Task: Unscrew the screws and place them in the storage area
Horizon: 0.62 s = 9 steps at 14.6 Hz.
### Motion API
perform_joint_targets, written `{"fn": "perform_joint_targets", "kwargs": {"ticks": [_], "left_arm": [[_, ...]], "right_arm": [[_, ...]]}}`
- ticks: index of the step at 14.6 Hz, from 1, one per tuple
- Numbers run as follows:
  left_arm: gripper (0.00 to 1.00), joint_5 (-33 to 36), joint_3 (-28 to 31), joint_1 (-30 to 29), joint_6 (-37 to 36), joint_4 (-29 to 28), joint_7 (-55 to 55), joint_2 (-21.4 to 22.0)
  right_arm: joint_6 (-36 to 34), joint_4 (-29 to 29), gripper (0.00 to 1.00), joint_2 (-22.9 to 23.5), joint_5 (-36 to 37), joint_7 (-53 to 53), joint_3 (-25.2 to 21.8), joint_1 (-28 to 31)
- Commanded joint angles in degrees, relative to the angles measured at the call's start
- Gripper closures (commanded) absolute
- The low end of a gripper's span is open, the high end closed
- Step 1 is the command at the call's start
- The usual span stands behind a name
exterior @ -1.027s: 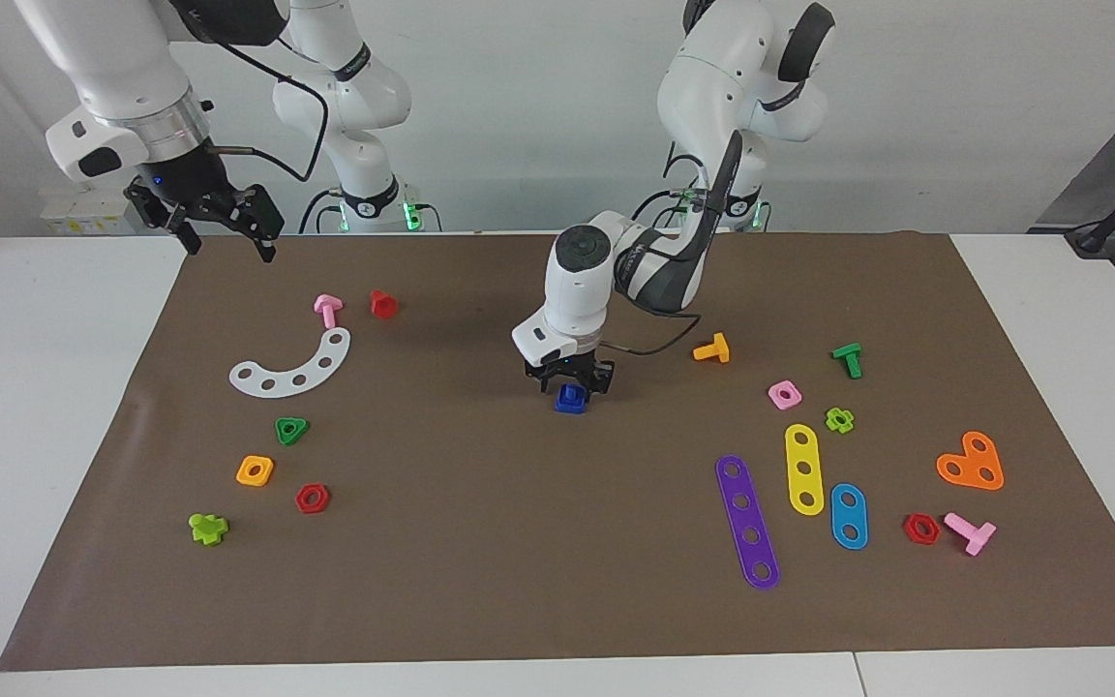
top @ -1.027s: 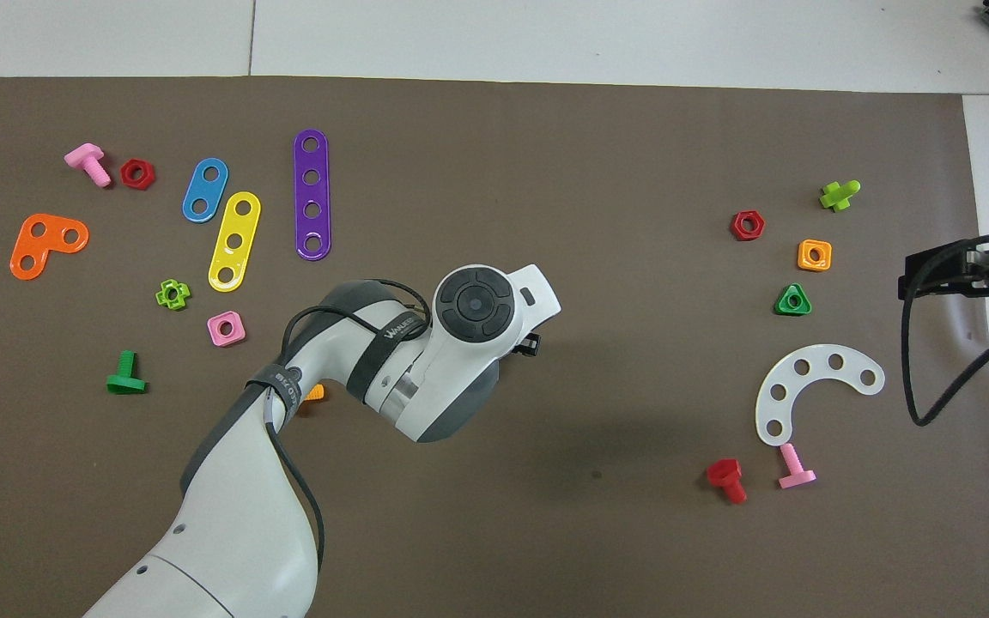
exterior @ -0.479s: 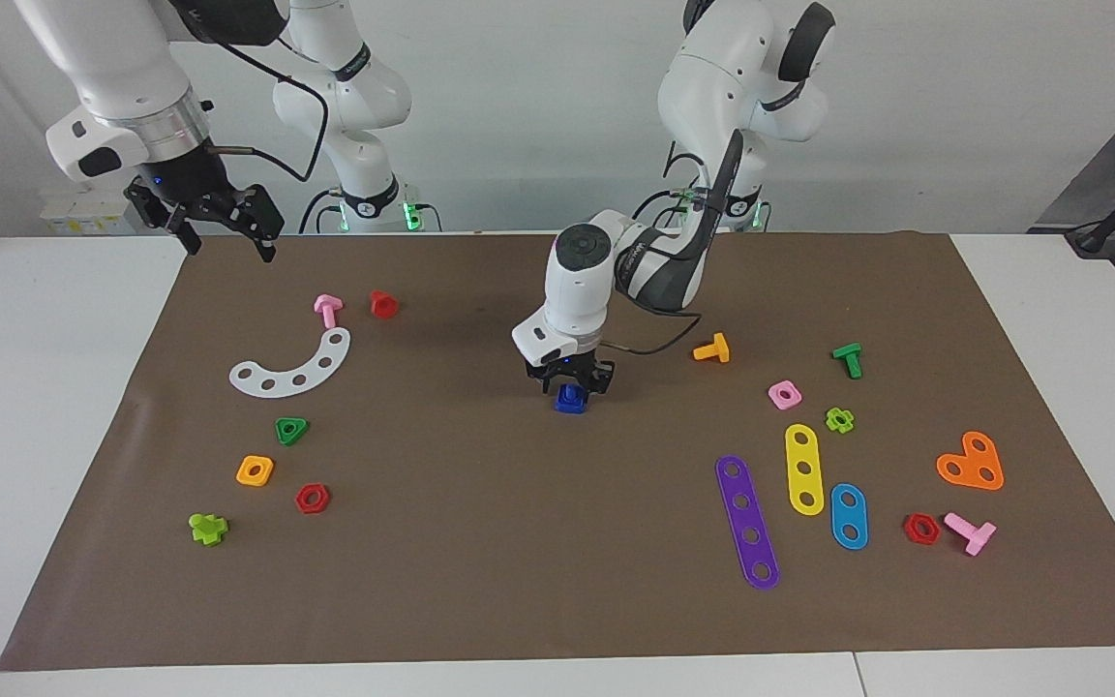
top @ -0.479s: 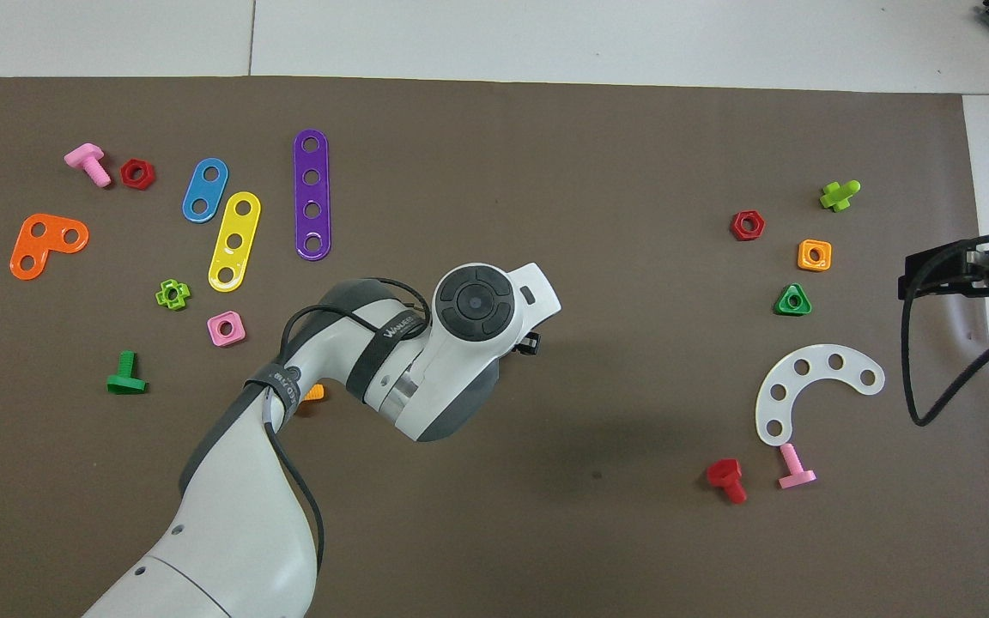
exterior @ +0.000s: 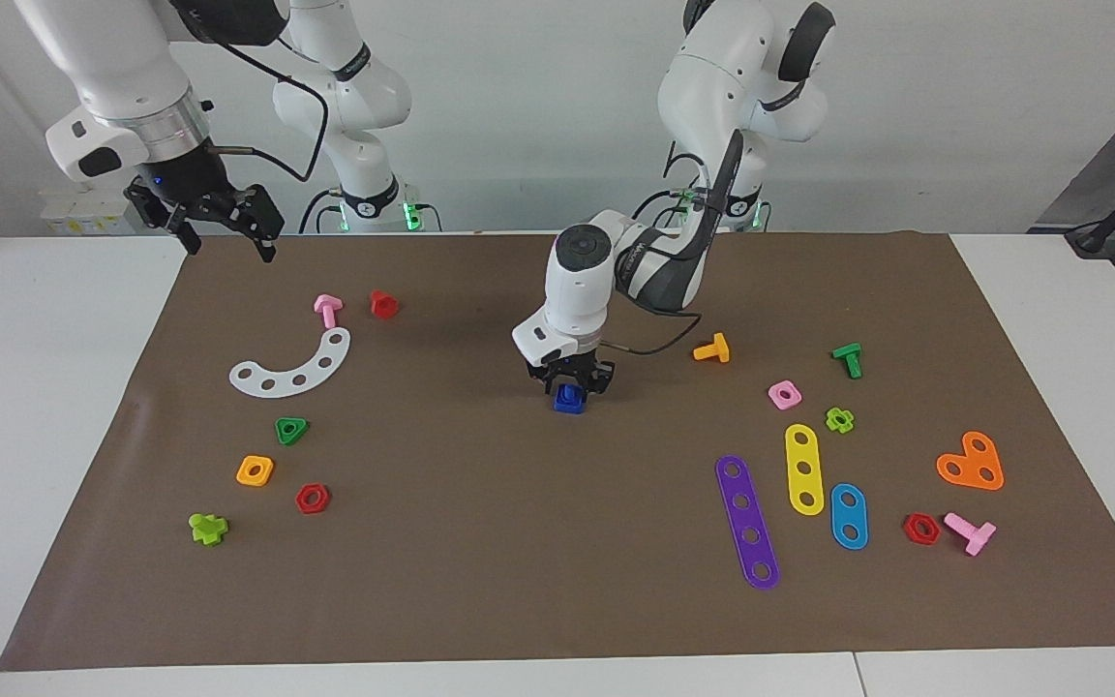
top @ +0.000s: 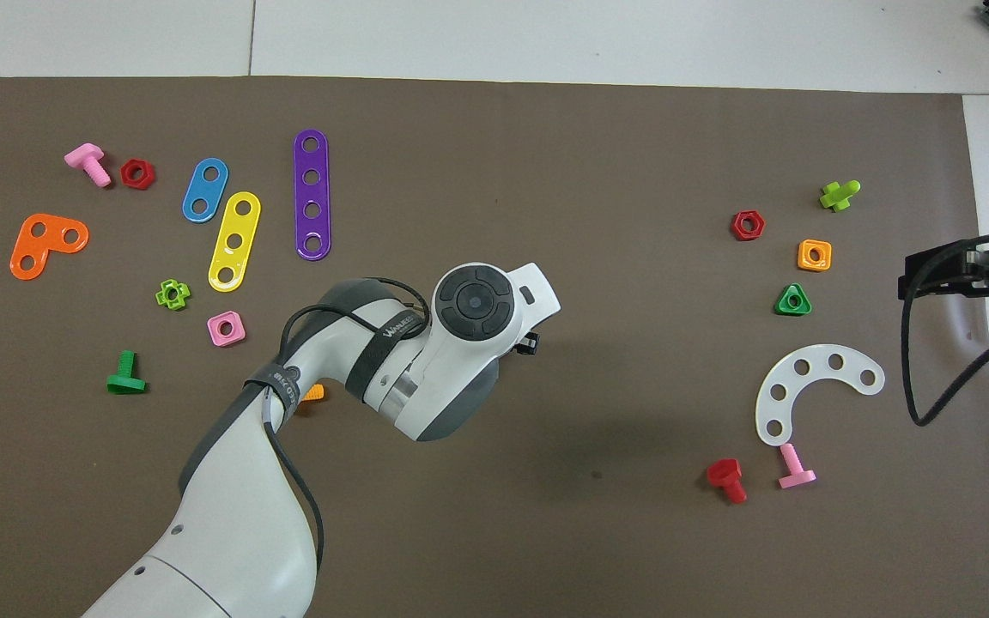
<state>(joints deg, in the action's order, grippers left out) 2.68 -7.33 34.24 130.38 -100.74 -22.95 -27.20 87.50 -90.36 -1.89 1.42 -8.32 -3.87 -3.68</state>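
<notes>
1. Straddling the blue screw (exterior: 569,398), the left gripper (exterior: 571,383) is down at mid-mat (exterior: 480,542), a finger on each side; whether the jaws pinch it I cannot tell.
2. The screw sits on the mat, well apart from the loose parts at either end.
3. The right gripper (exterior: 226,232) waits, jaws spread, over the mat's edge at the right arm's end.
4. An orange bolt (exterior: 712,349) lies near the left arm.

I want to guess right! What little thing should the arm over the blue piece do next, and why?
Probably finish closing. The left gripper is down around the blue screw in the middle of the brown mat, fingers at its sides. The right gripper waits, open, over the mat's edge.
</notes>
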Motion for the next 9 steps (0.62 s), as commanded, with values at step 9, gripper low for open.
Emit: {"fn": "perform_joint_targets", "kwargs": {"ticks": [9], "left_arm": [[0.45, 0.9, 0.7, 0.1, -1.2, -0.3, 0.7, 0.8]], "right_arm": [[-0.1, -1.0, 0.0, -1.1, -0.1, 0.9, 0.3, 0.3]]}}
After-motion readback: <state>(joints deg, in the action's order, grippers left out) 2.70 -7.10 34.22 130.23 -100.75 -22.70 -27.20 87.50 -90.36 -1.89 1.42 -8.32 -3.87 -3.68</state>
